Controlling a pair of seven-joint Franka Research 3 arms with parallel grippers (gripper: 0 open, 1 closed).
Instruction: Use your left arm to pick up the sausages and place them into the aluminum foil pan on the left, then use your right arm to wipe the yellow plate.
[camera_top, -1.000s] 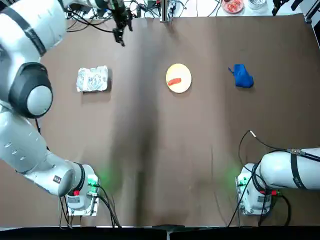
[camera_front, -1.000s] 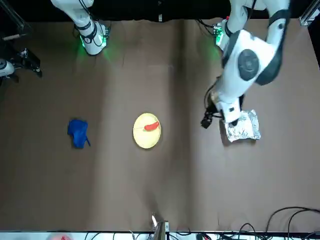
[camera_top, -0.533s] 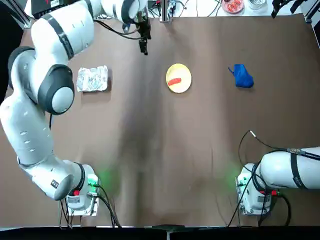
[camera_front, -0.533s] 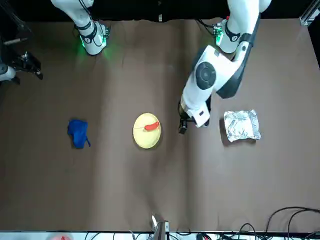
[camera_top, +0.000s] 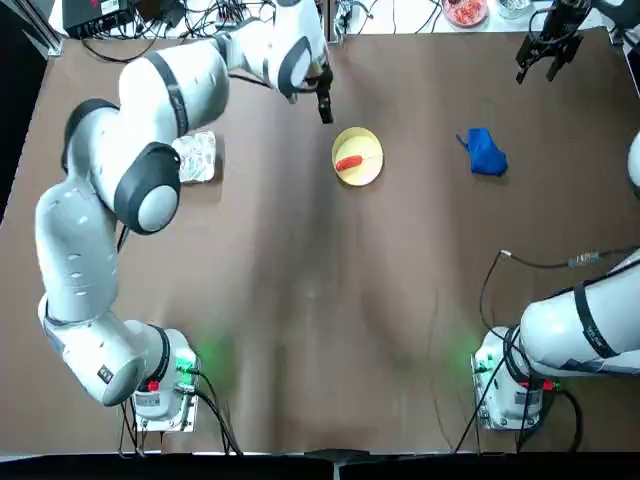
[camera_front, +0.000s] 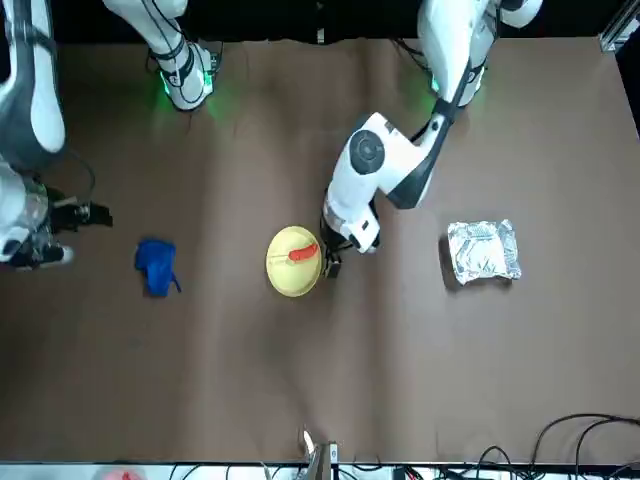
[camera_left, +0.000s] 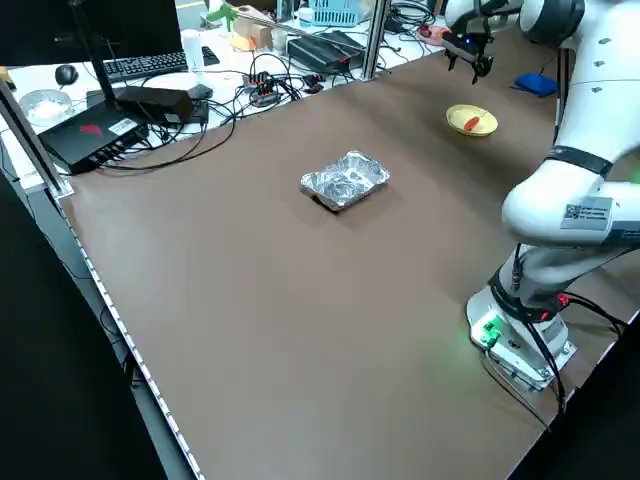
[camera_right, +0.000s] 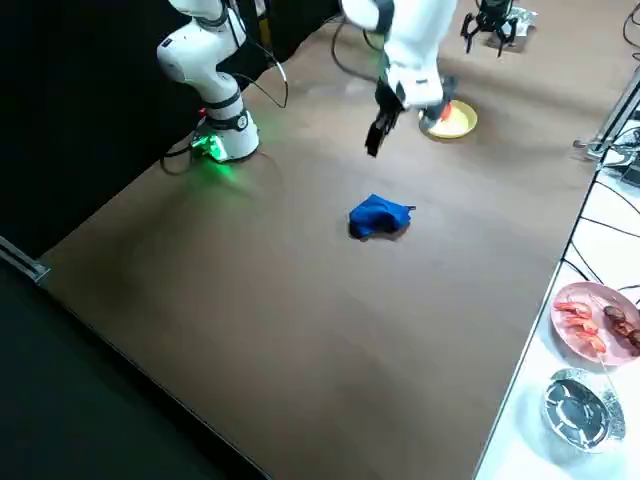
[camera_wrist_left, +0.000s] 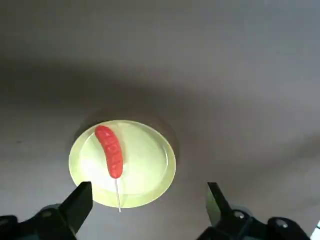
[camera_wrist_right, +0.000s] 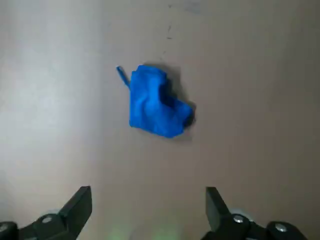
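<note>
Black left jaws (camera_wrist_left: 150, 200) now nearer the yellow plate (camera_wrist_left: 145, 165).

Moderate, mostly diffuse light falls across the brown tabletop (camera_top: 330, 320), with a broad, soft-edged dark band running near to far between the foil pan (camera_front: 485, 250) and the yellow plate (camera_wrist_left: 147, 165). The white surface (camera_top: 400, 18) past the far edge is much brighter; beyond the near edge, it is almost black. Sharp silvery glints cover the foil pan, with a dark shadow on its right. In the left wrist view the surroundings are dim grey, a whitish glare sits on the plate, and shadow curves around part of its rim. A shadow also hugs the blue cloth (camera_wrist_right: 155, 107). Green light glows at both arm bases.
</note>
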